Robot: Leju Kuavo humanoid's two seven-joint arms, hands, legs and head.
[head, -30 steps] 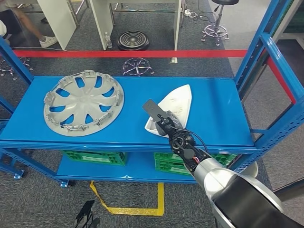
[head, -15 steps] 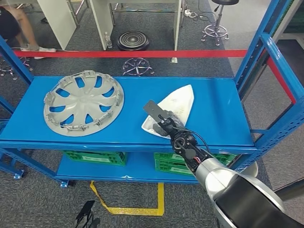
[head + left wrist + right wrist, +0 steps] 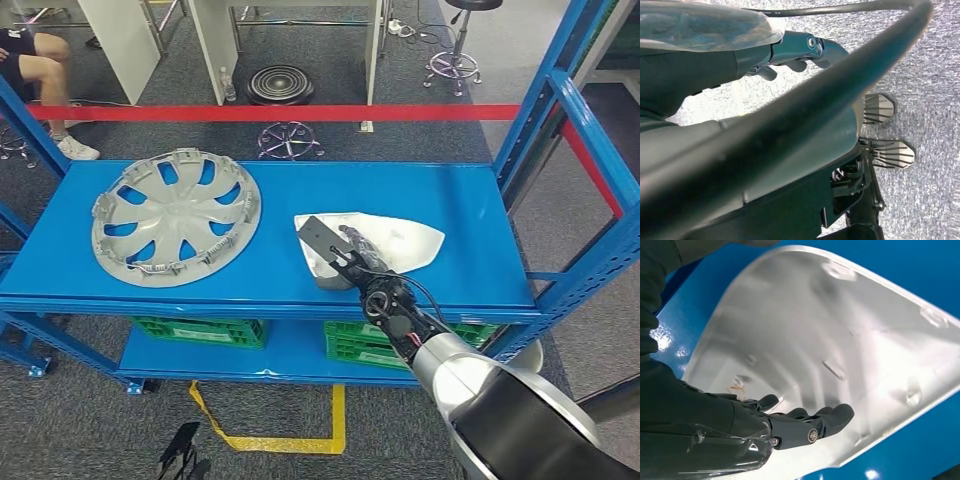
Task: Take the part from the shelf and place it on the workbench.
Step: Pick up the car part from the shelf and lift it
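Two tiers of a blue steel shelf span the head view, with slanted blue uprights at either side. Grey carpet lies around it, crossed by a red tape line behind the shelf and a yellow tape outline on the floor in front. Green plastic crates sit on the lower tier.

On the left half of the top tier lies a round silver plastic hubcap with curved spokes, flat on the blue board. Well apart from it, toward the right of centre, rests the white moulded plastic part, a shallow curved shell with one end tapering to a point toward the right upright. Its near end sits close to the front edge of the tier.

The silver right arm reaches up from the lower right, and the dark right hand is over the near end of the white part. In the right wrist view the dark fingers lie nearly straight and side by side, laid along the pale inner face of the shell; they are not wrapped around its rim, so the hand looks spread rather than clamped.

The left hand hangs over the grey carpet, its fingers loosely curled and holding nothing.

A person's leg and white shoe show at the far left beyond the red line.
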